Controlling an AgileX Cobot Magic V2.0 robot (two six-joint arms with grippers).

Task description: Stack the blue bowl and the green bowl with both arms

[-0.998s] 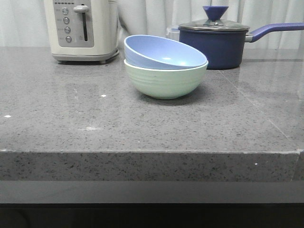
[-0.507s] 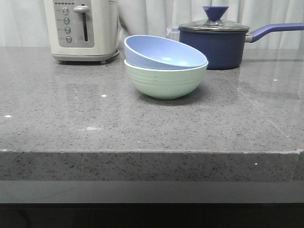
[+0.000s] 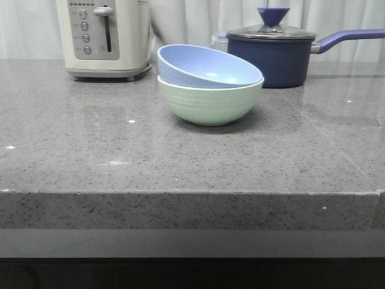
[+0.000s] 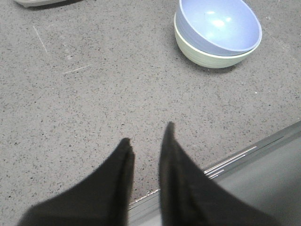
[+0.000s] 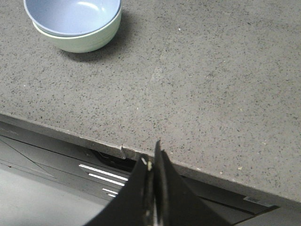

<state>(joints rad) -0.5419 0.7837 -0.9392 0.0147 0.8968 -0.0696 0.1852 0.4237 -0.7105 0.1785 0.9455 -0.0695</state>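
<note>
The blue bowl (image 3: 207, 65) sits tilted inside the green bowl (image 3: 207, 105) at the middle of the grey counter, its rim higher on the left. Neither arm shows in the front view. In the left wrist view the blue bowl (image 4: 218, 26) and green bowl (image 4: 207, 55) lie well away from my left gripper (image 4: 147, 134), which hangs over the counter's front edge, open, with nothing between its fingers. My right gripper (image 5: 151, 154) is shut and empty, also at the front edge, far from the blue bowl (image 5: 70, 14) and green bowl (image 5: 82, 41).
A cream toaster (image 3: 105, 36) stands at the back left. A dark navy lidded saucepan (image 3: 274, 54) sits just behind the bowls, its handle pointing right. The counter's front edge (image 3: 192, 192) drops to a darker ledge below.
</note>
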